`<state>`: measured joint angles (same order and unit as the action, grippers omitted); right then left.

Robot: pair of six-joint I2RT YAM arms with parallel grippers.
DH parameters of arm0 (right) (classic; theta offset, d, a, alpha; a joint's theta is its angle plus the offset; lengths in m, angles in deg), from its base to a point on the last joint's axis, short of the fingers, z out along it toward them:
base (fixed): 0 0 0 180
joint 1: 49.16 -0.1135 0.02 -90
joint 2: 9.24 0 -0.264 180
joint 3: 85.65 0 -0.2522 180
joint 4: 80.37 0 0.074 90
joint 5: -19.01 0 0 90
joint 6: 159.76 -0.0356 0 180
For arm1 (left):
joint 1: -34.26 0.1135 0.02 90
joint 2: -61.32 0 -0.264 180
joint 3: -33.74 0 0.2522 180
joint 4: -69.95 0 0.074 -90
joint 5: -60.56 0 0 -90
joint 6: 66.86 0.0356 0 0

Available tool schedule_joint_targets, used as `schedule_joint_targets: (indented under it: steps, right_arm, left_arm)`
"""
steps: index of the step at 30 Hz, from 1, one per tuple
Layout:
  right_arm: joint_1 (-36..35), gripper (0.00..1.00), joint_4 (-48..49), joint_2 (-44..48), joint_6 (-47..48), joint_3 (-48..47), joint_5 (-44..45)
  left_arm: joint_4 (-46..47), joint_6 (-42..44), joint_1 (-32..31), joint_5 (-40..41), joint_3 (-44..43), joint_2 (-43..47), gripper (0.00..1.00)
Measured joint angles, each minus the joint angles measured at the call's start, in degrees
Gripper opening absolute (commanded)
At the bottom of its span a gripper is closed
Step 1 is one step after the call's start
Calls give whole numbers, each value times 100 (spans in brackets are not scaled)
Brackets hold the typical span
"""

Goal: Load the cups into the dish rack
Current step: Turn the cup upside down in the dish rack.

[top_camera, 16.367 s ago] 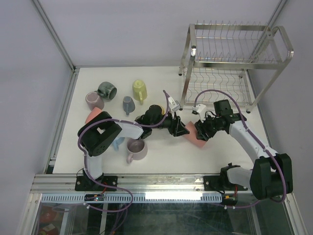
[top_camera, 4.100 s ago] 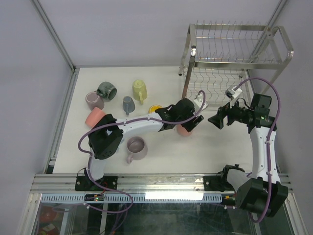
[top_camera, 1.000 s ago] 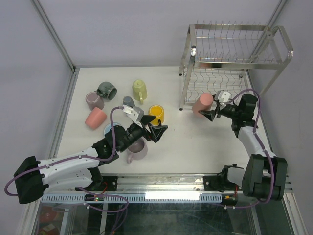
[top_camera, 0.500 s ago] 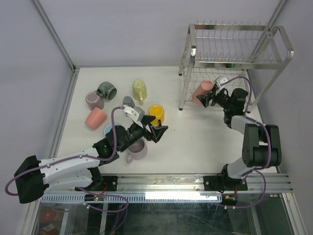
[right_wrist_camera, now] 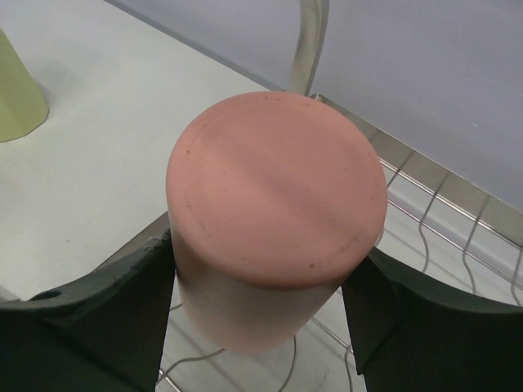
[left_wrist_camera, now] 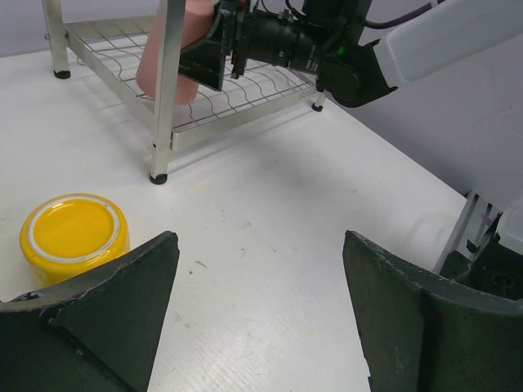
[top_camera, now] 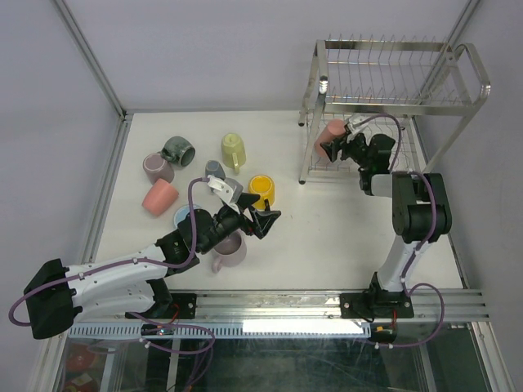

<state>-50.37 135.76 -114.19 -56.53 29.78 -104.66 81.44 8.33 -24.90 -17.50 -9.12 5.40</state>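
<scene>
Where things have changed: since half a second ago I see the right gripper [top_camera: 333, 145] and its salmon cup [top_camera: 329, 135] move farther in at the dish rack [top_camera: 392, 98]; the left arm sits as it was.
Right jaws: closed onto the salmon cup's sides, its flat base [right_wrist_camera: 278, 204] facing my wrist camera.
Cup position: tilted, at the left end of the rack's wavy lower shelf [left_wrist_camera: 237, 90], behind a chrome post [left_wrist_camera: 167, 82]; I cannot tell whether it touches the wires.
Left gripper [top_camera: 260, 220]: jaws spread wide, holding nothing, above bare table.
Left wrist view: yellow cup [left_wrist_camera: 73, 237] stands base up, near the rack's foot.
Right wrist view: pale yellow-green cup [right_wrist_camera: 16, 98] shows at the left edge.
Top view only: a mauve mug [top_camera: 227, 249] lies beneath the left arm; a second salmon tumbler [top_camera: 159, 196] and a dark grey-green mug [top_camera: 178, 149] are well apart from the rack.
</scene>
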Motion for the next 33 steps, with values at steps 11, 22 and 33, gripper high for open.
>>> schedule_joint_targets:
  steps: [11,22,33]
  right_arm:
    - [-391,28,2,-975,72,-1069,719]
    - [-675,38,-4,-1558,61,-1829,1755]
    - [-719,49,-153,-2094,15,-2621,2190]
  left_arm:
    - [-61,-74,0,66,0,22,79]
    - [-131,-68,0,146,-98,-90,79]
    - [-192,-68,0,144,-258,-258,80]
